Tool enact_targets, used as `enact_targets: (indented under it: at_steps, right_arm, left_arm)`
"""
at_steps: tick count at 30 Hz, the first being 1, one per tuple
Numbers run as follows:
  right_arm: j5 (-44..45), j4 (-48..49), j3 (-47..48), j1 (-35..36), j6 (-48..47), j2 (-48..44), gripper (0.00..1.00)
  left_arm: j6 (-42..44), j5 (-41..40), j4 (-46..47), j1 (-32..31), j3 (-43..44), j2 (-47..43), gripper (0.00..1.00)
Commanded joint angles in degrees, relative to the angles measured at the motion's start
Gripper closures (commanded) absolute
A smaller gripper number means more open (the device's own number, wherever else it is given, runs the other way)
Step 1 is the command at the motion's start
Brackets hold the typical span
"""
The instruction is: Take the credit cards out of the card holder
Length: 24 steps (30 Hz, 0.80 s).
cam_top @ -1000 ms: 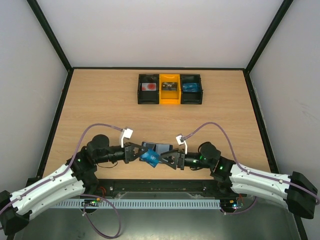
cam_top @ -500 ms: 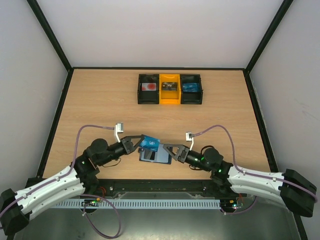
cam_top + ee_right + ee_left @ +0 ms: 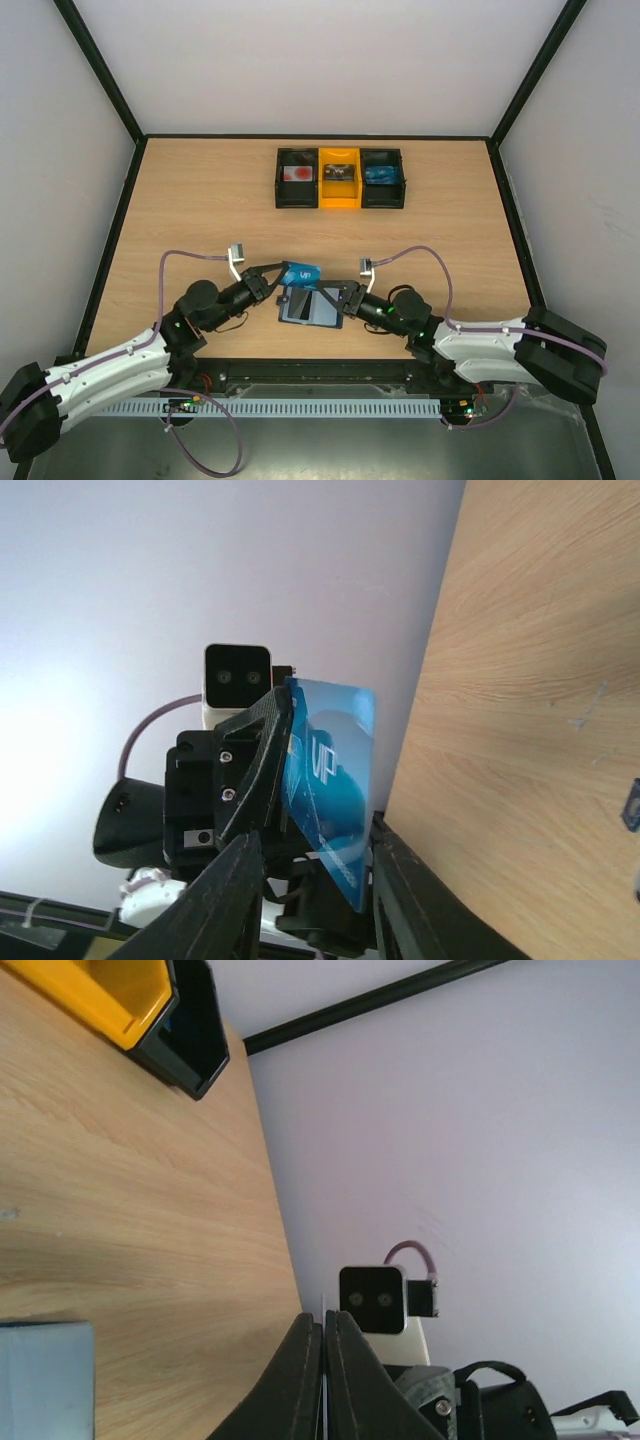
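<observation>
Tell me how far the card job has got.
Done: one blue card is out of the wallet. In hand: the left fingers pinch that card, and the right fingers stand apart by the card's lower right corner, gripping nothing. Left: put the card down. Whether more cards remain inside the wallet cannot be told.

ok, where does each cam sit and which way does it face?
Top: above and behind the bases, looking down on the table; both arms show.
Left wrist: looks along its shut jaws across the table at the right wrist camera; bins upper left.
Right wrist: looks between its open jaws at the left jaws pinching the card.
Shared: top and right wrist both show the card.
</observation>
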Motion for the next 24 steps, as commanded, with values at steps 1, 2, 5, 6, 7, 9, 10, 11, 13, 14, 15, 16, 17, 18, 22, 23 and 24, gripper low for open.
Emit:
enact_targets:
  at_steps: [1, 2, 5, 6, 7, 9, 10, 11, 13, 14, 15, 16, 17, 18, 22, 23, 24]
  right_arm:
    - [-0.4, 7.6, 1.7, 0.3, 2.3, 2.6, 0.7]
    - [-0.4, 7.7, 1.9, 0.3, 2.5, 3.3, 0.7]
    - [-0.5, 8.3, 2.3, 0.3, 3.2, 4.6, 0.7]
    - [-0.5, 8.7, 2.4, 0.3, 3.3, 5.0, 0.7]
    - [-0.7, 9.2, 2.6, 0.3, 3.3, 5.4, 0.7]
    - [-0.6, 9.3, 3.0, 0.3, 3.2, 5.9, 0.73]
    - [-0.6, 9.3, 3.2, 0.3, 3.1, 6.2, 0.74]
    - [-0.6, 9.3, 3.4, 0.3, 3.2, 6.4, 0.74]
    - [-0.7, 9.6, 3.8, 0.3, 3.4, 6.8, 0.76]
    - [-0.7, 9.7, 3.9, 0.3, 3.6, 7.0, 0.77]
    - [-0.5, 9.8, 3.9, 0.3, 3.7, 7.0, 0.78]
    - [-0.3, 9.9, 3.9, 0.3, 3.8, 7.1, 0.79]
    - [-0.2, 9.9, 3.9, 0.3, 3.8, 7.1, 0.81]
    - [-0.2, 9.8, 3.9, 0.3, 3.9, 7.1, 0.83]
    - [0.5, 9.8, 3.6, 0.3, 4.5, 6.8, 0.94]
    - [0.8, 9.6, 3.5, 0.3, 4.4, 6.6, 0.97]
    - [1.1, 9.3, 3.4, 0.3, 4.3, 6.4, 0.98]
  left_arm:
    - [-1.0, -4.0, 5.9, -0.2, -1.2, -1.0, 0.97]
    - [-1.3, -4.6, 6.3, -0.2, -1.5, -1.3, 0.97]
    - [-2.1, -6.0, 6.9, -0.1, -2.3, -2.5, 0.97]
    - [-2.3, -6.2, 6.9, -0.2, -2.4, -2.6, 0.97]
    - [-2.4, -6.4, 7.0, -0.1, -2.5, -2.8, 0.97]
    - [-2.4, -6.7, 7.3, -0.2, -2.7, -2.8, 0.97]
    - [-2.6, -6.7, 7.4, -0.2, -2.8, -2.7, 0.97]
    - [-2.6, -6.8, 7.6, -0.1, -2.8, -2.5, 0.97]
    - [-2.6, -6.6, 8.1, -0.2, -2.8, -2.2, 0.97]
    - [-2.6, -6.6, 8.2, -0.2, -2.8, -2.0, 0.97]
    - [-2.7, -6.6, 8.2, -0.2, -2.8, -1.8, 0.97]
    - [-2.8, -6.6, 8.5, -0.1, -2.9, -1.6, 0.97]
    - [-2.8, -6.4, 8.7, -0.1, -2.9, -1.4, 0.97]
    - [-2.9, -6.4, 8.8, -0.1, -2.9, -1.3, 0.97]
    - [-3.0, -6.8, 9.0, -0.1, -3.1, -1.1, 0.97]
    - [-2.9, -6.8, 9.0, -0.2, -3.1, -1.0, 0.97]
    - [-2.8, -6.9, 9.0, -0.2, -3.0, -0.8, 0.97]
